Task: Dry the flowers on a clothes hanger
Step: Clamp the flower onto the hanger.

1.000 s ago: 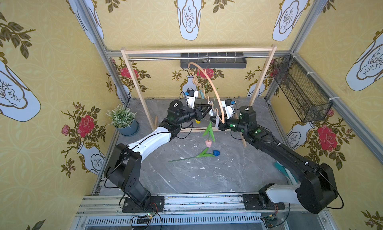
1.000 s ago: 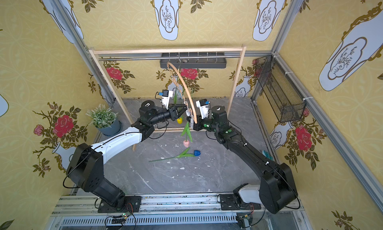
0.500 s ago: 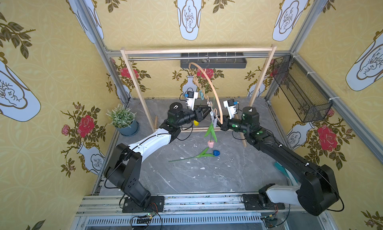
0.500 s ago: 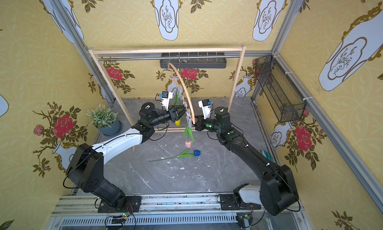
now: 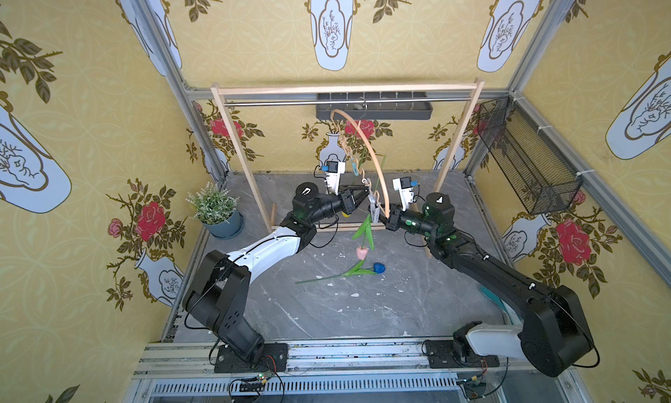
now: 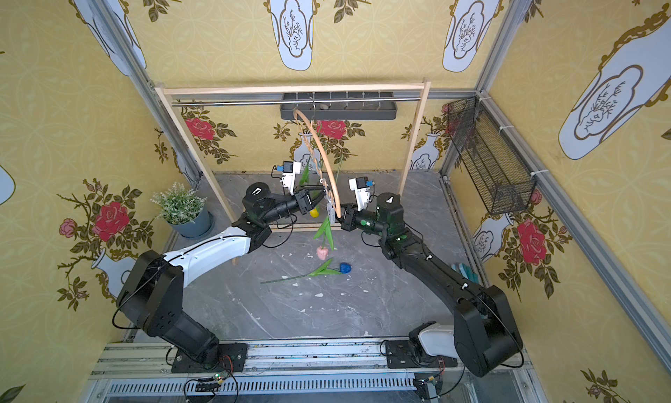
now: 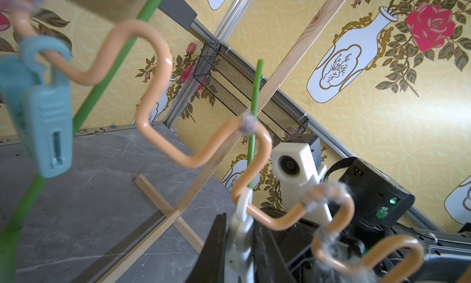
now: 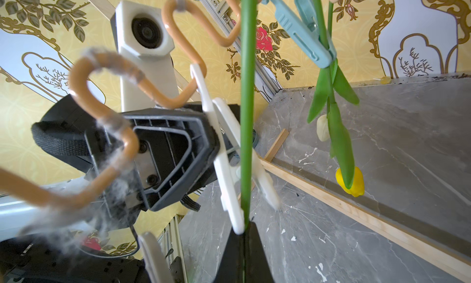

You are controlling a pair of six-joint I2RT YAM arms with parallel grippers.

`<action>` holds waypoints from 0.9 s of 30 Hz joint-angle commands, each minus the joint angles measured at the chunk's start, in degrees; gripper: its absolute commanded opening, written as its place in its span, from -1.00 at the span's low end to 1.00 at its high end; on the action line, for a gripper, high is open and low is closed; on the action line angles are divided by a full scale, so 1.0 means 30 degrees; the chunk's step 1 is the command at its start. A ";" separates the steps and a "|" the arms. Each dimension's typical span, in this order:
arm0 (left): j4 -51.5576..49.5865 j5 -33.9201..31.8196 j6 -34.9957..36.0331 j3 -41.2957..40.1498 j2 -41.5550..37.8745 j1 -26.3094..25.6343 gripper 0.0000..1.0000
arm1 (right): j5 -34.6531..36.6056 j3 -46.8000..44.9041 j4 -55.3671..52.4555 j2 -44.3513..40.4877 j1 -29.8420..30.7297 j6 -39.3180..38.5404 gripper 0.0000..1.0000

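— What's hard to make out, starting at the left?
— In a top view the yellow tulip (image 6: pixel 314 213) is mostly hidden behind the left arm (image 6: pixel 210 252). The right wrist view shows it hanging head down beside the white tulip (image 8: pixel 323 131), at a light-blue peg (image 8: pixel 305 31) on the clothes hanger (image 7: pixel 163 65). The left pincer (image 7: pixel 238 224) is cut off by the frame's lower edge, its fingers pressed onto a white peg (image 7: pixel 240 246).
— And further right?
— The right pincer (image 8: pixel 245 230), also cropped at the bottom edge, is clamped on the stem of the pink tulip (image 5: pixel 362 252), which hangs head down mid-frame. I can't identify the teal thing (image 5: pixel 503 306) behind the right arm (image 5: pixel 490 270).
— The room?
— The counter (image 5: pixel 308 321) is grey and marbled, and the blue tulip (image 5: pixel 378 268) lies on it. There is a potted plant (image 5: pixel 214 207) at left, a wire basket (image 5: pixel 523 158) at right and yellow wallpaper (image 5: pixel 90 110).
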 commanded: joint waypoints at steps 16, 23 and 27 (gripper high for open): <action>0.1369 -0.2099 -0.1487 -0.0690 0.0311 -0.0026 -0.14 | -0.1164 0.0072 0.3174 0.0147 -0.0660 0.1532 -1.00; 0.0075 -0.2569 -0.0608 -0.1137 -0.0893 0.0033 0.07 | -0.1205 0.0144 0.1949 -0.0138 -0.1078 0.1006 -1.00; -0.0824 -0.2836 -0.0044 -0.1708 -0.1671 0.0052 0.13 | -0.1205 0.0271 0.1140 -0.0106 -0.1050 0.0543 -1.00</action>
